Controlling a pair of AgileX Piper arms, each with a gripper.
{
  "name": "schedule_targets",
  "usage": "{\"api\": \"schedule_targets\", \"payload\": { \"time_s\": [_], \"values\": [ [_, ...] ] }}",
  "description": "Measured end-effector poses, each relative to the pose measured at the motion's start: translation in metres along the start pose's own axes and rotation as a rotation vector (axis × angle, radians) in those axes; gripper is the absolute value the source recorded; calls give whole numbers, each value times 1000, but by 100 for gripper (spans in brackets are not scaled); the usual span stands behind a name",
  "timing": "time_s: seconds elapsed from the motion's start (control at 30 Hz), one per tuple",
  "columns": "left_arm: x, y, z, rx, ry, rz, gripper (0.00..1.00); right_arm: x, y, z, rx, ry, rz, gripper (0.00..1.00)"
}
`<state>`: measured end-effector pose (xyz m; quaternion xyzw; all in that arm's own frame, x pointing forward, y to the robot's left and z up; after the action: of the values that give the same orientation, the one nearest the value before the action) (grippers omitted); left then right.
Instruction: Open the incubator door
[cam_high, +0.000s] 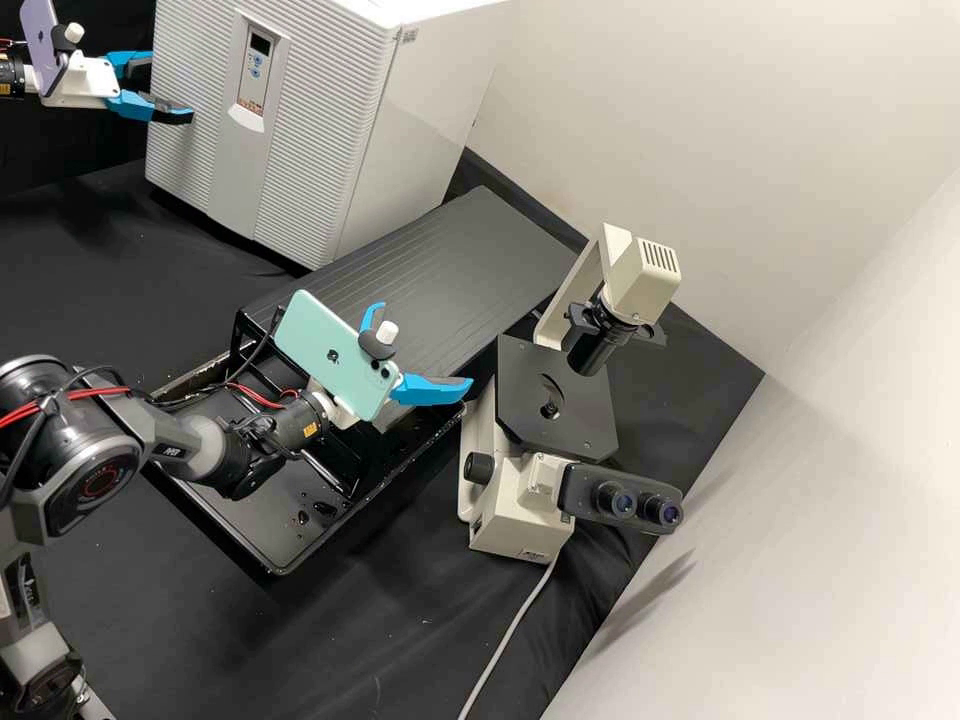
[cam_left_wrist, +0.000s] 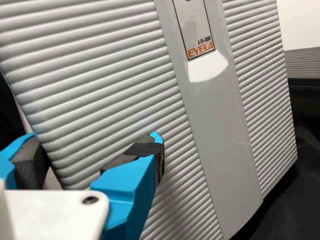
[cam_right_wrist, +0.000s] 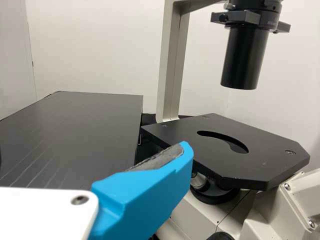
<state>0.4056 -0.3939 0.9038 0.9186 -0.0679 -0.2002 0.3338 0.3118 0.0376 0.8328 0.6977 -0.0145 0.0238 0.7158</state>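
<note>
The white incubator (cam_high: 300, 130) stands at the back left, its ribbed front door (cam_high: 190, 110) looking shut. At the door's left side is my left gripper (cam_high: 168, 92), fingers spread. In the left wrist view, my left gripper (cam_left_wrist: 93, 145) has one finger in front of the ribbed door (cam_left_wrist: 100, 85) and the other beside its left edge; contact cannot be told. My right gripper (cam_high: 424, 345) is open and empty above the black sloping board, left of the microscope. In the right wrist view one blue finger of my right gripper (cam_right_wrist: 145, 195) shows before the microscope stage.
A cream microscope (cam_high: 520, 500) with a black stage (cam_right_wrist: 230, 155) stands right of centre, its cable (cam_high: 515, 620) running to the front. A black sloping board (cam_high: 450, 250) and a black tray (cam_high: 270, 560) lie between incubator and microscope. White walls rise behind and right.
</note>
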Motion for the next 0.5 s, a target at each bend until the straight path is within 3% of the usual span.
{"api": "schedule_targets", "payload": {
  "time_s": [0.5],
  "values": [
    [-20,6,18,17,8,-21,0,0,0,0,0,0,0,100]
  ]
}}
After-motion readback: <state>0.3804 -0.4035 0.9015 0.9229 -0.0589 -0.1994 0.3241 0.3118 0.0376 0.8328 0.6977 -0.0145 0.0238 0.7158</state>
